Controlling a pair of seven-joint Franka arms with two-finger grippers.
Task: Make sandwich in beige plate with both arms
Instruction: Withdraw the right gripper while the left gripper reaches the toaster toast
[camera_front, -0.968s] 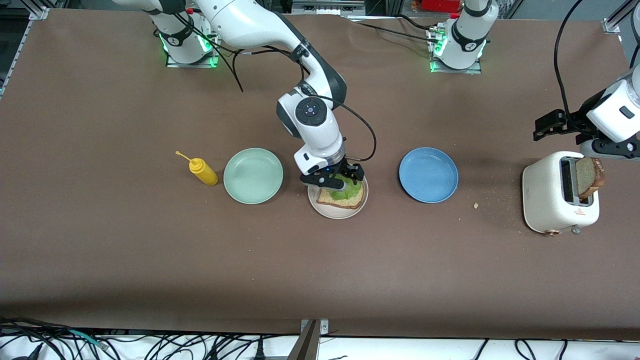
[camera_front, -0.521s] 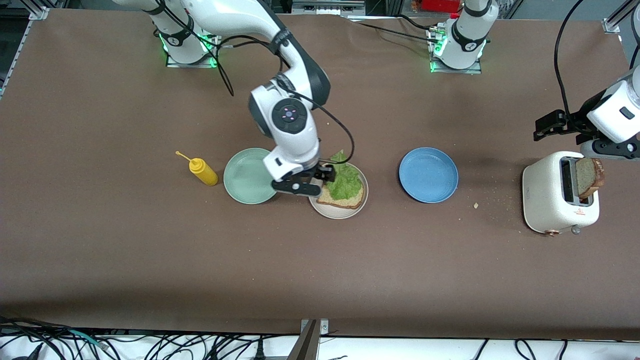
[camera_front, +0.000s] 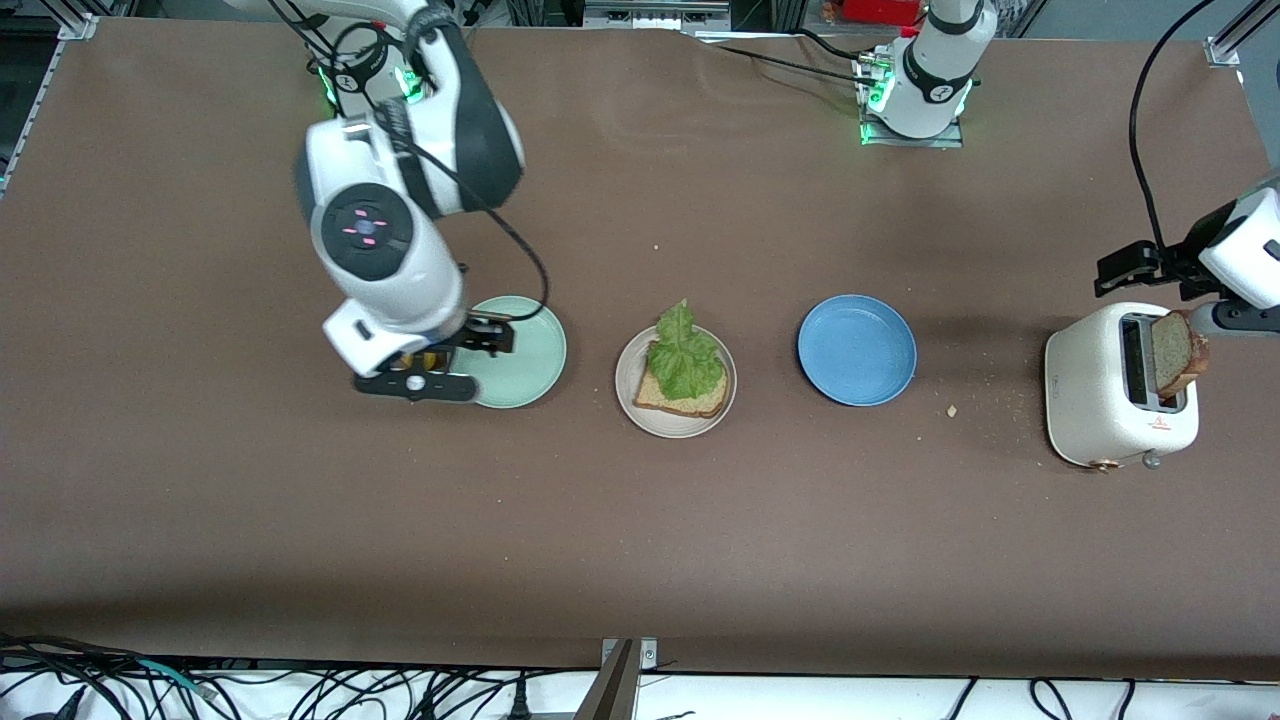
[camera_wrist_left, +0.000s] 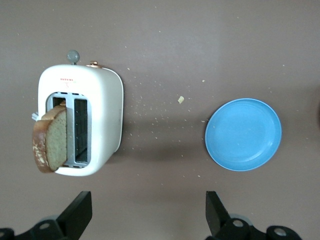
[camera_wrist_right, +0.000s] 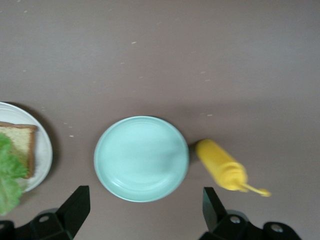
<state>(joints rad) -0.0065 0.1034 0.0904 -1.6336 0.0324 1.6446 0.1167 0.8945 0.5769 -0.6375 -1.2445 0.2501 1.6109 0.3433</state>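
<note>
The beige plate (camera_front: 628, 372) holds one slice of brown bread (camera_front: 690, 402) with the green lettuce leaf (camera_front: 685, 360) lying on top. It also shows at the edge of the right wrist view (camera_wrist_right: 44, 150). A second bread slice (camera_front: 1178, 352) stands in a slot of the white toaster (camera_front: 1100, 390), and shows in the left wrist view (camera_wrist_left: 50, 140). My right gripper (camera_front: 450, 360) is open and empty, up over the mint-green plate (camera_front: 520, 350). My left gripper (camera_front: 1125, 268) is open and empty, up over the table beside the toaster (camera_wrist_left: 100, 115).
A yellow mustard bottle (camera_wrist_right: 222, 170) lies beside the mint-green plate (camera_wrist_right: 141, 158), toward the right arm's end; my right hand mostly hides it in the front view. A blue plate (camera_front: 857, 350) sits between the beige plate and the toaster. Crumbs lie near the toaster.
My right gripper rose and swung from the beige plate over to the mint-green plate. The left arm shifted slightly.
</note>
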